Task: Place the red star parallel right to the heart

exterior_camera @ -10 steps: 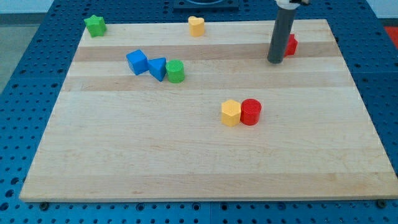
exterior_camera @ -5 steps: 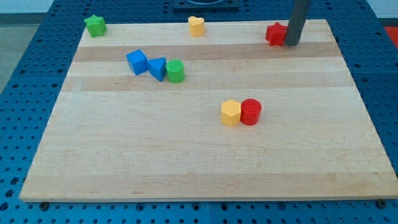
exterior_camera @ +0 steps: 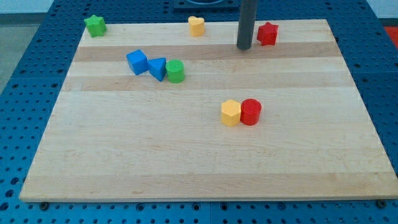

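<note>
The red star (exterior_camera: pixel 267 33) lies near the board's top edge, right of centre. The yellow heart (exterior_camera: pixel 196 25) lies at the top edge, to the star's left. My tip (exterior_camera: pixel 244 46) rests on the board between them, just left of the star and slightly lower, with a small gap to it. The rod rises out of the view's top.
A green star (exterior_camera: pixel 95 25) sits at the top left corner. A blue cube (exterior_camera: pixel 137 61), blue triangle (exterior_camera: pixel 158 68) and green cylinder (exterior_camera: pixel 175 71) cluster at the upper left. A yellow hexagon (exterior_camera: pixel 231 112) touches a red cylinder (exterior_camera: pixel 251 112) at mid-board.
The rod went from left of the star around to its right, then back to its left. The red star shifted left and up toward the top edge.
</note>
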You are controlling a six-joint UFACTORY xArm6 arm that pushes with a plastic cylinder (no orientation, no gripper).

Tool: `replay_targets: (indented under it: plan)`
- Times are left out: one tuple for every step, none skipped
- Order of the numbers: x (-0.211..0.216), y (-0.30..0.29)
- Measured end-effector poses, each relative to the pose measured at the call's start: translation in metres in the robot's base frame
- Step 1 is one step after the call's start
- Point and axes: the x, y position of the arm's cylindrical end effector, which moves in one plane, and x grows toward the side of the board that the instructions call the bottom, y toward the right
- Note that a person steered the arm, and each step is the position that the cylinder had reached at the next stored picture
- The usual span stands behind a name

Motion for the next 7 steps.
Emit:
replay_targets:
  plan:
    - [-0.006, 0.039]
    - [-0.013, 0.072]
    - [-0.015, 0.079]
    - [-0.015, 0.079]
    - [-0.013, 0.078]
    - [0.015, 0.044]
    - [0.025, -0.008]
